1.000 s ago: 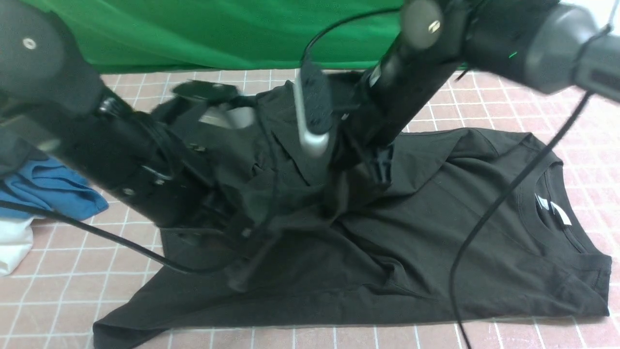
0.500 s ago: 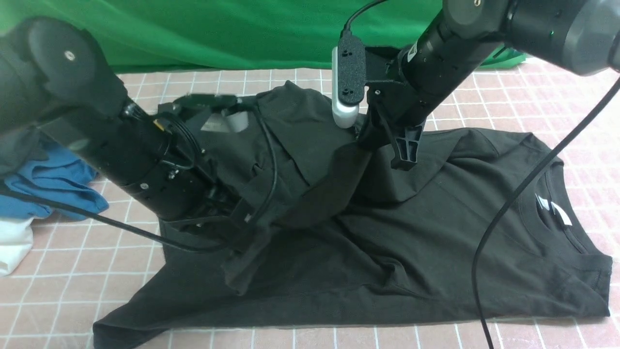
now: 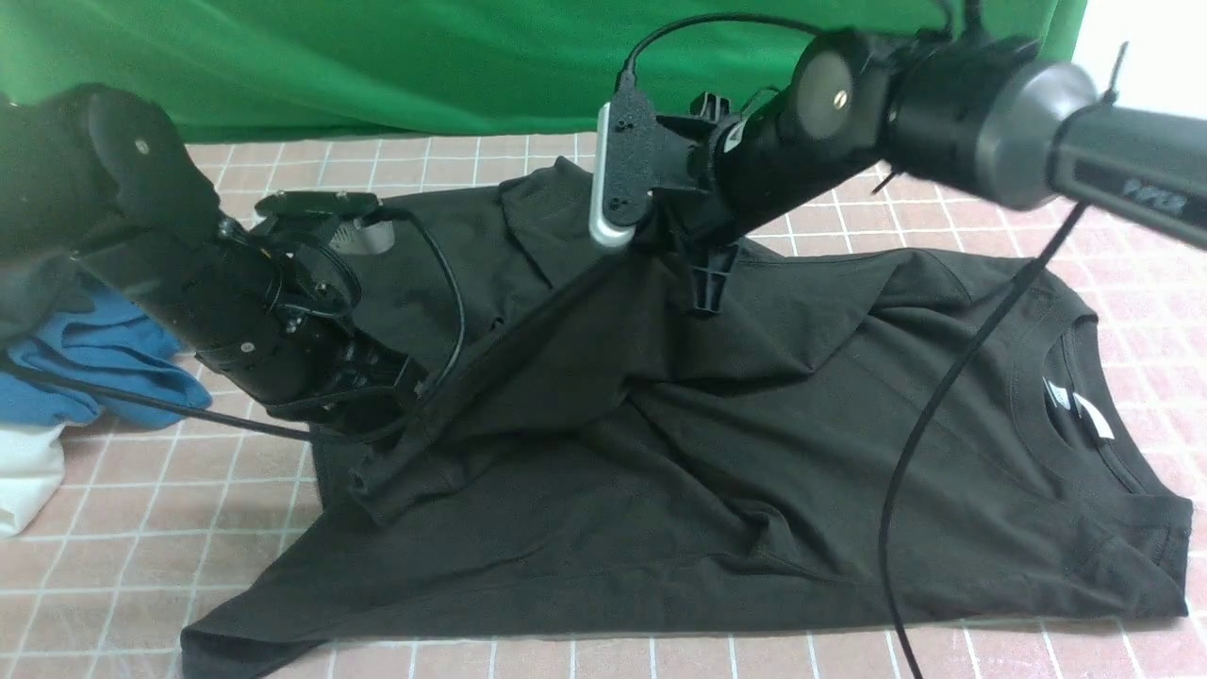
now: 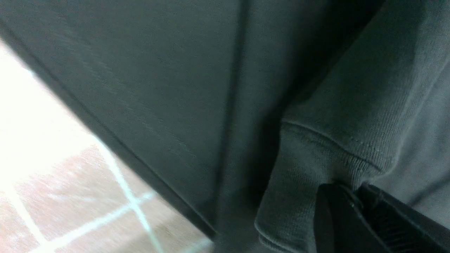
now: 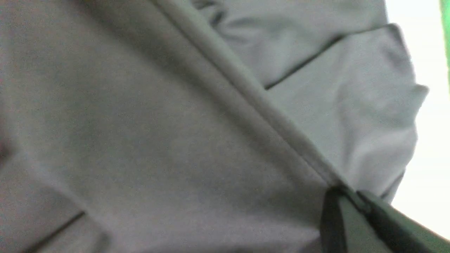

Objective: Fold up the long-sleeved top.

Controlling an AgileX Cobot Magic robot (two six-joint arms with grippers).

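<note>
Two claws at work over pink tiled worktop [image 3: 849,236] with white grid lines; green backdrop [image 3: 377,66] behind. Long-sleeved top [image 3: 754,471] lies mid-worktop, long axis left-right, collar with white label [image 3: 1084,410] toward right, hem toward left. Left claw [image 3: 405,443] clamped tight on stitched cuff [image 4: 334,154]. Right claw [image 3: 702,292] pinched fast on fabric fold, lifted above body; sleeve stretched taut between both. Blue garment [image 3: 104,368] and white cloth [image 3: 24,476] at left edge. No containers seen.
</note>
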